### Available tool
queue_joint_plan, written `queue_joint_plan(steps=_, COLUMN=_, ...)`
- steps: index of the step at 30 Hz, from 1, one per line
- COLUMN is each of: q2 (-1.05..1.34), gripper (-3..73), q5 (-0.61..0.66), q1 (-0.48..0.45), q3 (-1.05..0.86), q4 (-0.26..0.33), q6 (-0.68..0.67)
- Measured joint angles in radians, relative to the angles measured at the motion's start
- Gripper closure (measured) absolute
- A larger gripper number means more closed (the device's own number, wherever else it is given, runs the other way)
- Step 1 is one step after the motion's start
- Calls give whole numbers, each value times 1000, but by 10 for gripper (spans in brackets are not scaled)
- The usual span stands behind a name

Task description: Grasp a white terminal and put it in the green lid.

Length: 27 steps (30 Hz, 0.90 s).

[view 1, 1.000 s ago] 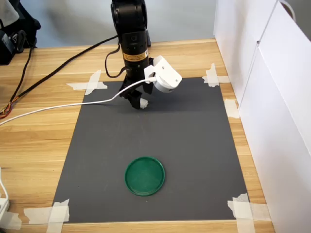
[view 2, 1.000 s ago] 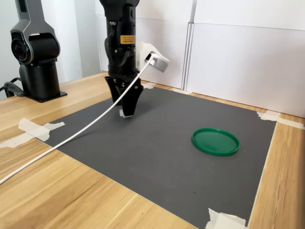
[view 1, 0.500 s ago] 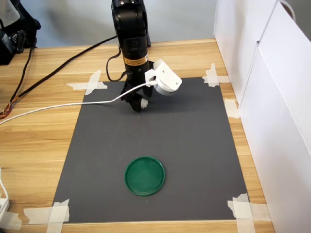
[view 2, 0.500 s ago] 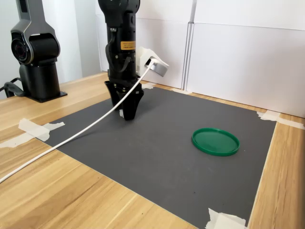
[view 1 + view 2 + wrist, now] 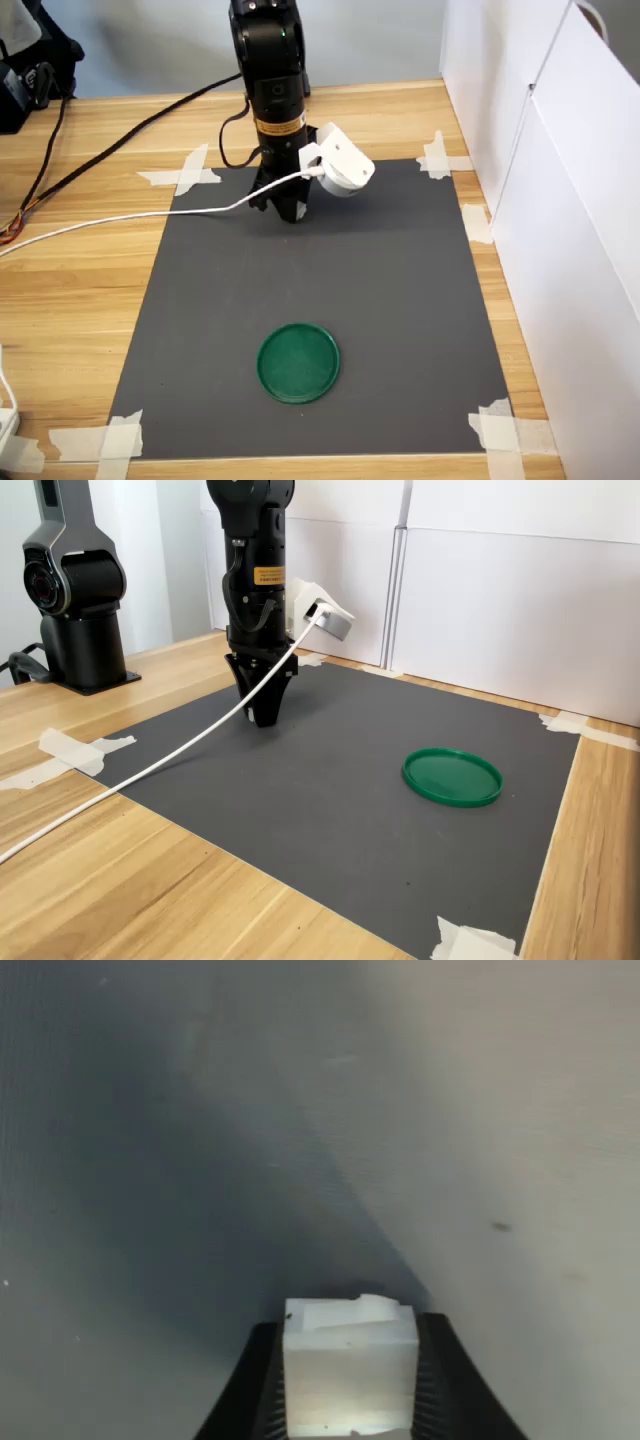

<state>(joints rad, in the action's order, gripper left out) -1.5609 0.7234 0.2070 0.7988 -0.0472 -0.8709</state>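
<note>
White, blocky plastic terminal [image 5: 349, 1365] sits pinched between the gripper's [image 5: 349, 1400] ribbed black fingers [image 5: 262, 1385].

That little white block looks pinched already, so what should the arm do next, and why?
Probably lift straight up a little. In the wrist view the gripper is shut on the white block, low over the dark mat, and in the exterior views the green lid sits apart from it.

One arm [image 5: 268, 60] with one gripper [image 5: 289, 212]. One white terminal [image 5: 349, 1375]. One green lid [image 5: 298, 362]. One grey mat [image 5: 330, 290]. Four taped mat corners. One white cable [image 5: 150, 768]. One wrist camera [image 5: 340, 165].
</note>
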Motion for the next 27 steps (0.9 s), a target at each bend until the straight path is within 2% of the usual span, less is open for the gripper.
queue_joint_plan(steps=5, q2=20, gripper=422, q5=109, q1=0, q3=116, q4=3, q6=21)
queue_joint_plan(steps=9, q2=23, gripper=422, q5=244, q1=0, q3=257, q4=9, q6=56)
queue_joint_plan(steps=14, q2=0, gripper=422, q5=352, q1=0, q3=442, q4=21, q6=93)
queue_joint_plan(steps=27, q2=-280, gripper=422, q5=465, q1=-2, q3=815, q4=16, q6=167)
